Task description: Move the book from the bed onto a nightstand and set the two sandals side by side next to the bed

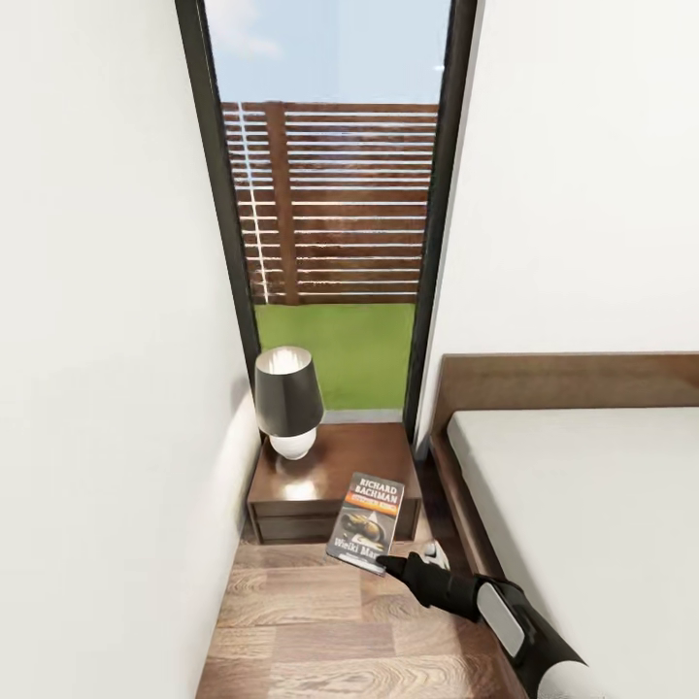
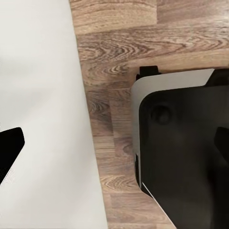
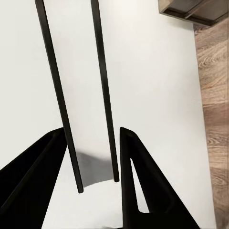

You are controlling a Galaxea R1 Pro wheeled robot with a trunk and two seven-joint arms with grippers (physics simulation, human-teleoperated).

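The right tool [image 1: 400, 563] is clamped on the lower edge of the book [image 1: 367, 521], which hangs tilted over the front edge of the nightstand [image 1: 369, 456], beside the bed [image 1: 582, 485]. I judge it should go further in, clear of the lamp [image 1: 287, 400], be lowered flat, then released. The left tool's state I cannot tell.

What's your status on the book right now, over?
Right gripper shut on the book, held near the nightstand front edge. Lamp takes the nightstand's left side. Left gripper: state unclear.
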